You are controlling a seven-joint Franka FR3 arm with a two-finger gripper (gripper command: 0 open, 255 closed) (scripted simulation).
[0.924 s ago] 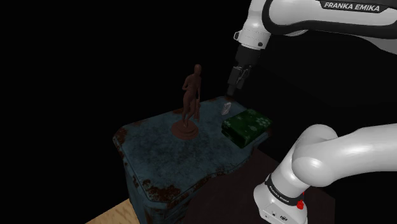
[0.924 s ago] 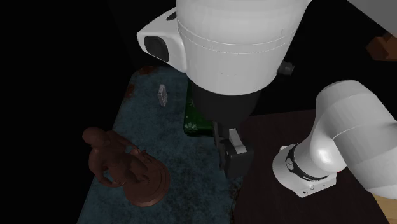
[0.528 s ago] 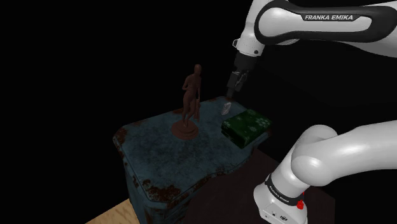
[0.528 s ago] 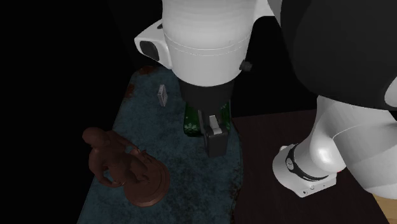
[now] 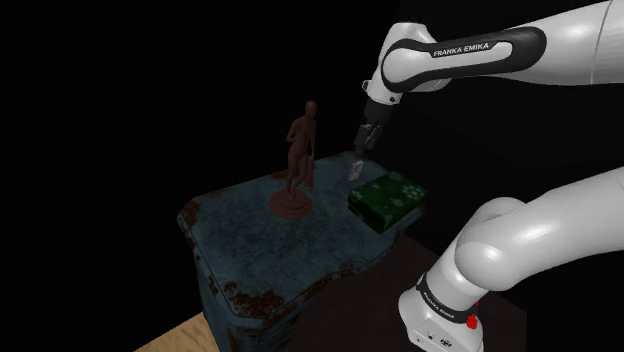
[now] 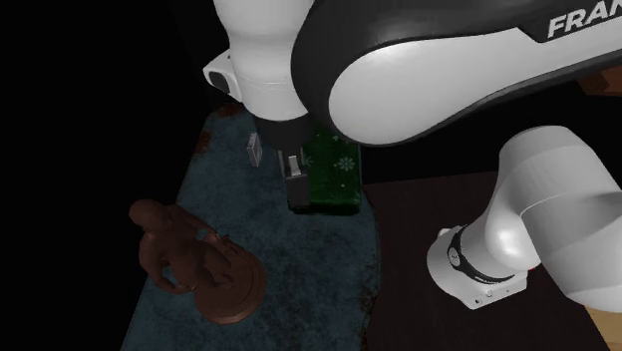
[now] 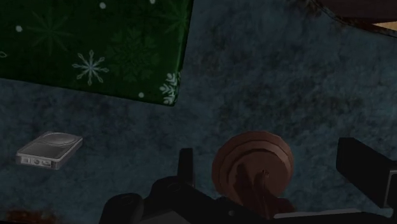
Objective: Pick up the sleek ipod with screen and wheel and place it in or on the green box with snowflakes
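The small grey iPod (image 5: 354, 170) stands near the far edge of the worn blue table (image 5: 270, 250), just beside the green snowflake box (image 5: 386, 197). My gripper (image 5: 360, 143) hangs a short way above the iPod, open and holding nothing. In the second exterior view the gripper (image 6: 296, 184) hovers between the iPod (image 6: 255, 150) and the green box (image 6: 334, 170). The wrist view has the iPod (image 7: 49, 150) off to one side of the fingers, below a corner of the box (image 7: 95, 44). The gripper (image 7: 273, 172) has its two fingers wide apart.
A brown human figurine (image 5: 298, 160) on a round base stands mid-table, a hand's width from the iPod; its base (image 7: 253, 162) lies between my fingers in the wrist view. The table has rusty edges. Around it is a black area, with a wood floor strip (image 5: 180, 335) in front.
The arm has swung, carrying the gripper from over the table's near edge by the box toward the iPod. The iPod, box and figurine have not moved.
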